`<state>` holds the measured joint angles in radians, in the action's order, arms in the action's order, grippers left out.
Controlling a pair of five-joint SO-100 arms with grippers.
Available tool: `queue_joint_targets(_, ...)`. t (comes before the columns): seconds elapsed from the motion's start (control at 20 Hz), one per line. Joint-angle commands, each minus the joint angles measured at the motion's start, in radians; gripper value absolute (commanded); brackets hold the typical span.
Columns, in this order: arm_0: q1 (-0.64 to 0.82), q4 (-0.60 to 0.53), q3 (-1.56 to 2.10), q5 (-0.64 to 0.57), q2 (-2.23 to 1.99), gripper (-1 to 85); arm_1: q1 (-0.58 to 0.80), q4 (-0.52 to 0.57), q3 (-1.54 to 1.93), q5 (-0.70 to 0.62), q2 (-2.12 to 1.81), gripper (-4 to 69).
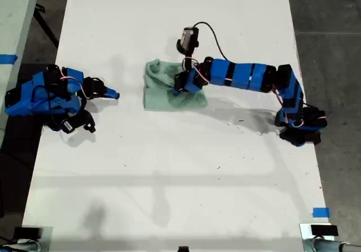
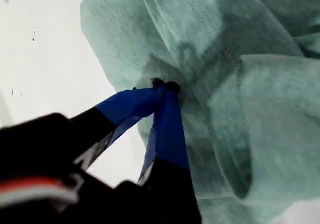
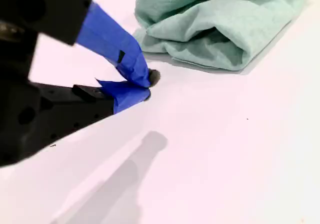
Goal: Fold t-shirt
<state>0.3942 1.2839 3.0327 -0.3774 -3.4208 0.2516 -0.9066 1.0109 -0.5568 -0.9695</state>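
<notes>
T-shirt (image 1: 169, 92) lay bunched in a rough folded wad on the white table (image 1: 169, 178), a bit above table centre in the exterior view, approx 12 o'clock from centre. Cloth pale mint, creased, several layers overlapping.

My first gripper (image 2: 165, 86) was on the shirt's 3 o'clock side in the exterior view (image 1: 183, 83), its arm reaching in from the base at the exterior view's right. Jaws pinched together w/ tips meeting on a fold of the fabric; the first wrist view showed cloth beneath the tips, but it was not gripping the t-shirt (image 2: 240, 108).

My second gripper (image 3: 145, 86) sat well apart at the shirt's 9 o'clock in the exterior view (image 1: 113, 94), above bare table, holding nothing, tips together or nearly so. Shirt (image 3: 220, 28) visible beyond its tips, not touching.
</notes>
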Motion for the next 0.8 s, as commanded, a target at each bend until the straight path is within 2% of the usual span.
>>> queue_joint_targets(0.0,0.011,0.008,-0.006,0.009,-0.003,0.0,0.040,-0.014,-0.106,-0.032,-0.002,-1.2)
queue_joint_targets(0.2,0.012,0.008,-0.006,0.009,-0.003,0.0,0.100,-0.002,-0.144,-0.077,0.032,-1.3)
queue_joint_targets(0.45,0.014,0.008,-0.006,0.008,-0.003,0.0,0.259,0.114,-0.184,-0.195,0.094,-1.3)
queue_joint_targets(0.75,0.018,0.008,-0.005,0.008,-0.003,0.0,0.439,0.075,-0.325,-0.288,0.052,-1.3)
